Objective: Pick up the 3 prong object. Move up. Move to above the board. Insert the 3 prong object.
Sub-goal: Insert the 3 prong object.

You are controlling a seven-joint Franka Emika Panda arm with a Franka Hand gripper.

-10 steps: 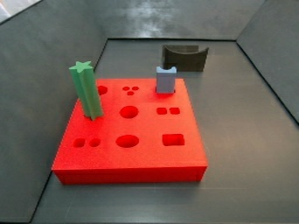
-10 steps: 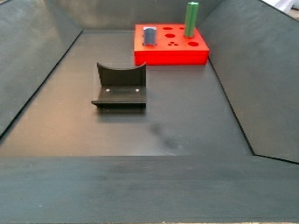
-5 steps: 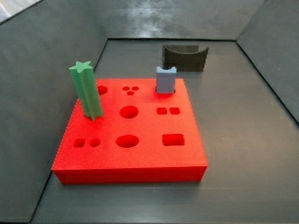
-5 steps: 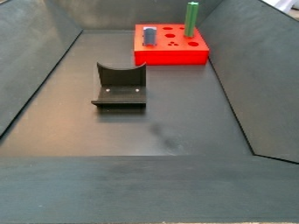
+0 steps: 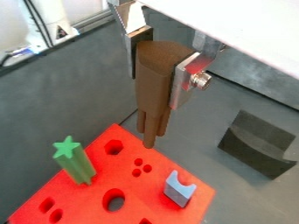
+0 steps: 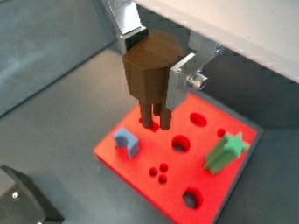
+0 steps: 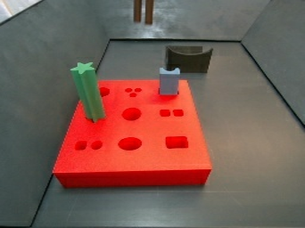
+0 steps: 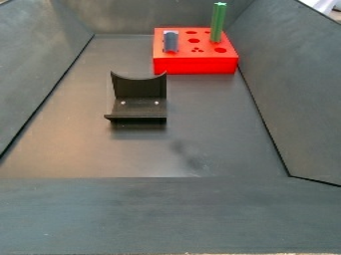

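My gripper (image 5: 162, 66) is shut on the 3 prong object (image 5: 155, 87), a brown peg with a darker blocky top and its prongs pointing down; both wrist views show it (image 6: 149, 83). It hangs high above the board (image 5: 82, 197), a flat red block with cut-out holes, near the three small dots. In a side view only the prong tips (image 7: 143, 11) show at the top edge, above and behind the board (image 7: 149, 156). The gripper is out of view in both side views.
A tall green star-topped post (image 7: 88, 93) and a short light-blue block (image 7: 169, 80) stand in the board. The dark fixture (image 7: 188, 58) stands on the floor behind it. Grey walls enclose the floor.
The brown prongs have come into view at the top edge of a side view. The board, post, block and fixture have not moved.
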